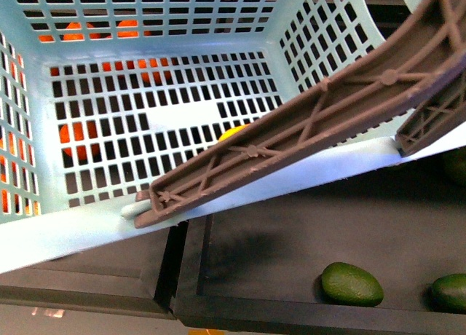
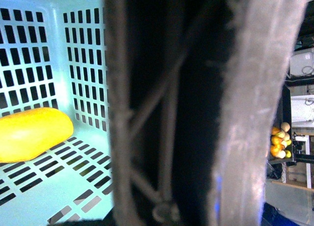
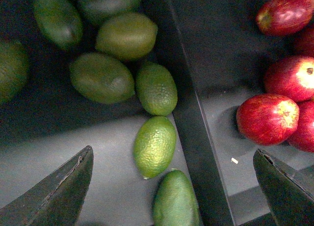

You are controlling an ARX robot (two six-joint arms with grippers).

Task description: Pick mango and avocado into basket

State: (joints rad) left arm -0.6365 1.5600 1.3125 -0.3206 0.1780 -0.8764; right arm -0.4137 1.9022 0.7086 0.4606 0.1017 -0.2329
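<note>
The right gripper (image 3: 172, 151) hangs wide open and empty, pointing down over a black tray (image 3: 59, 142). Its two dark fingers (image 3: 54, 196) show only as wedges at either side of the right wrist view. Below them lies a cluster of green fruits (image 3: 102, 77), some dark and smooth, others lighter and pebbled. One pale pebbled fruit (image 3: 154, 146) sits almost between the fingertips, with none touched. A raised divider (image 3: 196, 127) separates this compartment from the next, where red fruits (image 3: 267, 119) are piled against one side.

The left gripper cannot be made out: the left wrist camera sits right against the basket's brown handle (image 2: 196, 108), whose blurred truss fills most of that view (so whether it is open or shut stays unknown).

The mango (image 2: 32, 133) lies on its side on the slotted floor of the basket (image 1: 80, 229), close to a corner where two walls meet. In the front view only a sliver of it peeks out behind the handle, which slants across the basket's opening and carries a white zip tie (image 1: 135, 210) at its lower end. Orange fruits (image 1: 79, 140) glow through the slots underneath.

The avocado (image 1: 352, 284) rests in the black tray in front of the basket, outside it, with a second avocado (image 1: 451, 291) well to its right at the frame's edge
</note>
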